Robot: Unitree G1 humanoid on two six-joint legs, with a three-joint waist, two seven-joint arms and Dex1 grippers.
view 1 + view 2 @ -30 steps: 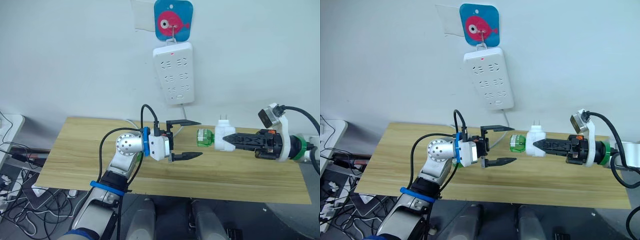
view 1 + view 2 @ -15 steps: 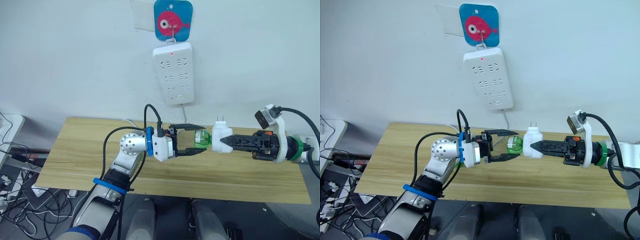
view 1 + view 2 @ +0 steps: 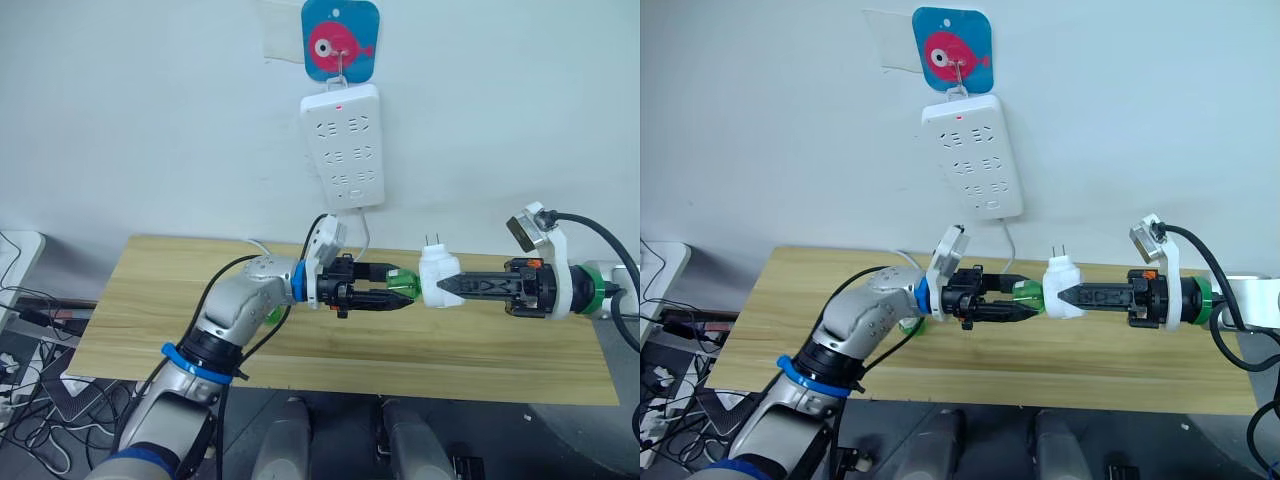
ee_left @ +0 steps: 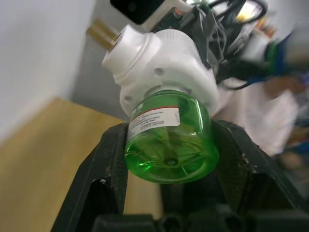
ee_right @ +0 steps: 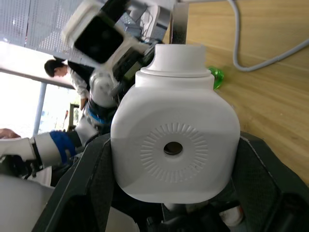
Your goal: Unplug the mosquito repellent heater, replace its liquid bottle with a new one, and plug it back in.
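The white mosquito repellent heater (image 3: 437, 277) hangs in the air above the wooden table (image 3: 150, 300), prongs up, with my right gripper (image 3: 447, 287) shut on it from the right. A green liquid bottle (image 3: 402, 283) sticks out of its left side. My left gripper (image 3: 394, 294) is shut on that bottle from the left. In the left wrist view the bottle (image 4: 169, 145) sits between both black fingers (image 4: 108, 164), still joined to the heater (image 4: 164, 63). The right wrist view shows the heater's round vent (image 5: 173, 149).
A long white power strip (image 3: 343, 145) hangs on the wall under a blue fish hook (image 3: 340, 40), its cord dropping to the table. Another green item (image 3: 272, 315) lies on the table under my left forearm. Cables clutter the floor at left (image 3: 30, 390).
My left gripper, open a second ago, has moved right, turned its wrist and shut on the green bottle. The right gripper has carried the heater slightly left.
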